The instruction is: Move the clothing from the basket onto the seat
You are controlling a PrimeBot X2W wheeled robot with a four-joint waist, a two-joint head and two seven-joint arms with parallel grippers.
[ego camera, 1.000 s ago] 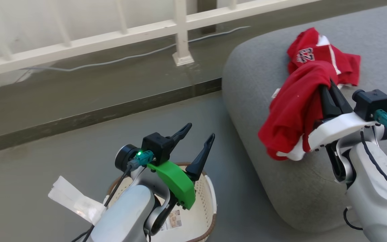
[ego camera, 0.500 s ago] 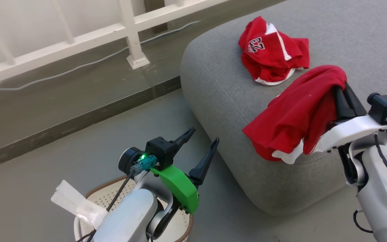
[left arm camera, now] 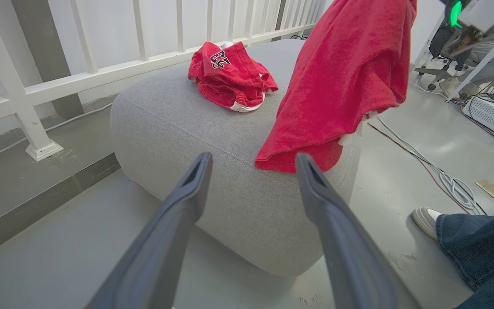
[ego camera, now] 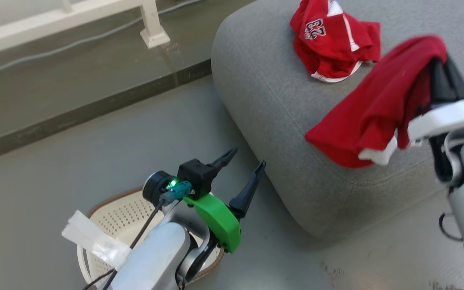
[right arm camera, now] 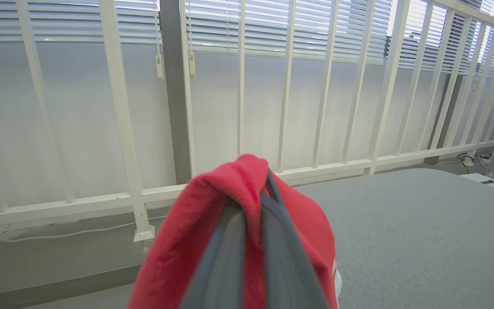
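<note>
Right claw (right arm camera: 267, 184) clenched on red garment (ego camera: 377, 108), hanging above seat (ego camera: 264, 80) front edge, not yet laid. Numbered garment (ego camera: 328, 36) already on seat. Left claw (ego camera: 247, 158) spread, empty, over basket (ego camera: 107, 209). Remaining: lower, let go.

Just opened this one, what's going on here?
The robot is moving red sportswear from a basket to a grey seat. Its right gripper, fingers shut, holds one red garment with white trim, hanging by the seat's near edge, not yet laid down. The other red garment, with a number on it, lies crumpled on the seat. The left gripper is open and empty above the basket on the floor; no clothing shows in the basket's visible part. A person's shoe is nearby.
</note>
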